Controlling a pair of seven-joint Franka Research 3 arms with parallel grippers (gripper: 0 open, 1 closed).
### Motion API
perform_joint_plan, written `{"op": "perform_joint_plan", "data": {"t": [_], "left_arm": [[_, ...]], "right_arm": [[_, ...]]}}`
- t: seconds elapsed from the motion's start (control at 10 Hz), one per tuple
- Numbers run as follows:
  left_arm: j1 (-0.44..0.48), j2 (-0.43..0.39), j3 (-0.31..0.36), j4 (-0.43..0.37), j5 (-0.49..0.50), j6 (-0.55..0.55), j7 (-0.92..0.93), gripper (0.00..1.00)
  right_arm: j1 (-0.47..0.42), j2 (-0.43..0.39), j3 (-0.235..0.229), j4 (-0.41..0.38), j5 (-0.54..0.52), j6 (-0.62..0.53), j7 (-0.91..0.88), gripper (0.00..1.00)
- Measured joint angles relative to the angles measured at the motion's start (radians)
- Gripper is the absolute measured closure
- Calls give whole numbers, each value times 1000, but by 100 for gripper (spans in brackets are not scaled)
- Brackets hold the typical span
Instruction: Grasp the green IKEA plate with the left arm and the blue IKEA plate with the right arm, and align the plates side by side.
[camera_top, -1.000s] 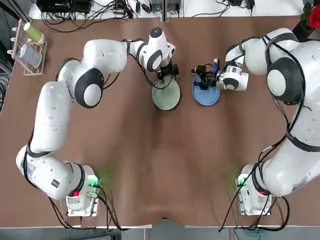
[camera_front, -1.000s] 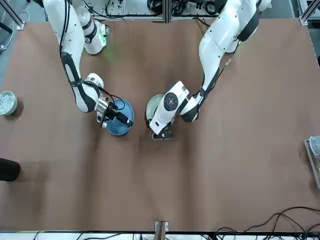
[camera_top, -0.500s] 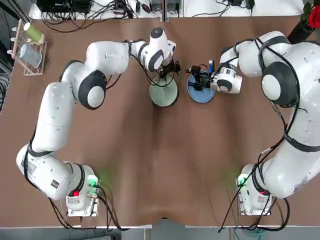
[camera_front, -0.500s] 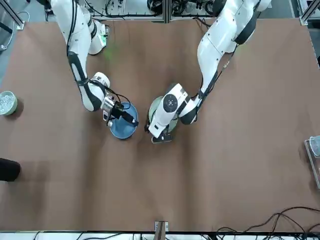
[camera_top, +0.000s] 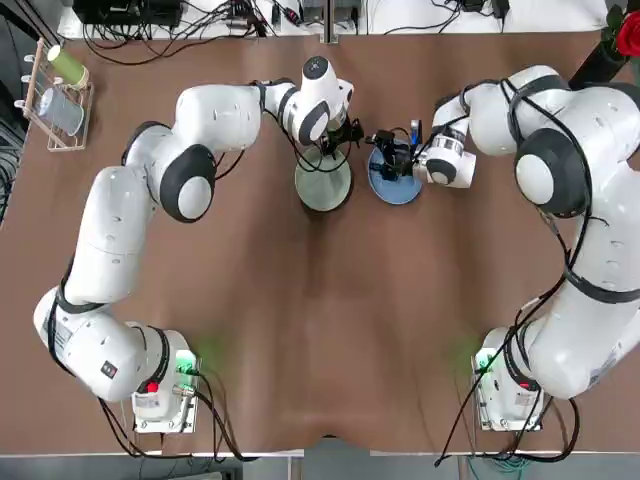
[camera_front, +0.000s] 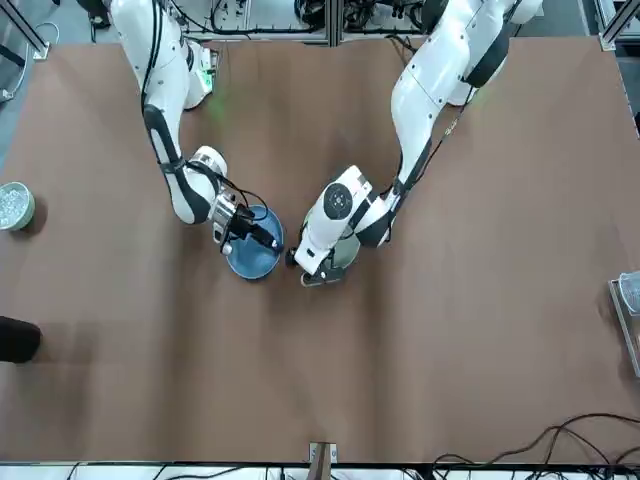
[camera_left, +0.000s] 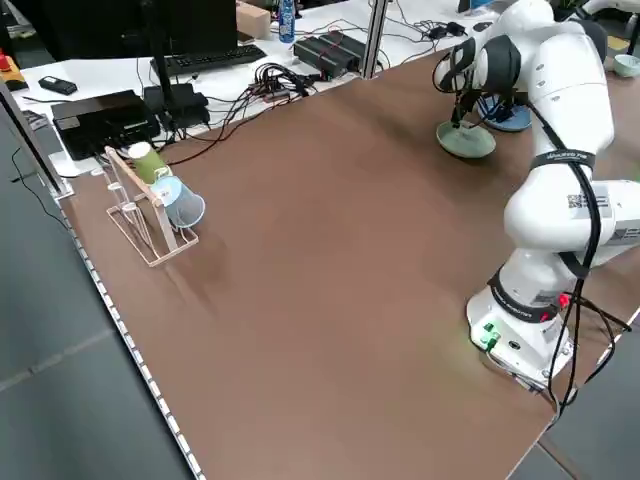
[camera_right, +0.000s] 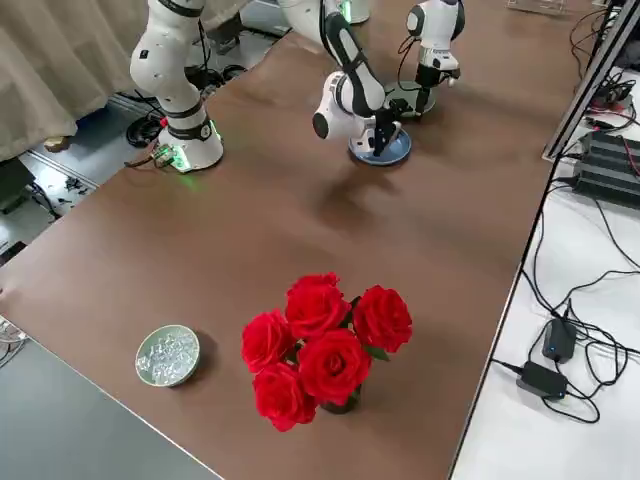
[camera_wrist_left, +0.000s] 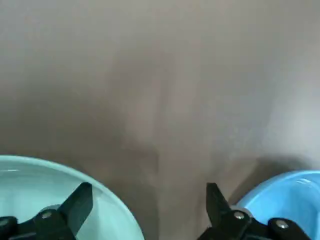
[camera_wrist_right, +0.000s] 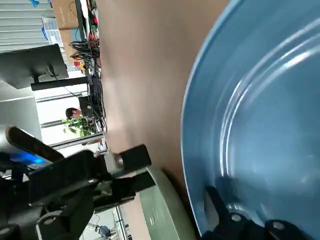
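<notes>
Top view, upper centre: green IKEA plate (camera_top: 322, 189) flat on table (camera_top: 320, 330), left end effector (camera_top: 332, 146) open at its far rim. Right beside it, blue IKEA plate (camera_top: 394, 186), rim under open right end effector (camera_top: 392, 158).

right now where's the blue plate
In the top view the blue IKEA plate sits far-centre on the table, just right of the green IKEA plate, under the right gripper.

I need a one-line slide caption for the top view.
Left gripper on the green plate and right gripper on the blue plate, plates nearly side by side.
</notes>
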Motion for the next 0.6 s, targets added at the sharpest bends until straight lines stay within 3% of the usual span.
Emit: {"op": "perform_joint_plan", "data": {"t": [0.6], "left_arm": [[-8, 22, 1, 24, 0, 64, -66, 0]], "right_arm": [[48, 21, 0, 44, 77, 15, 0, 2]]}}
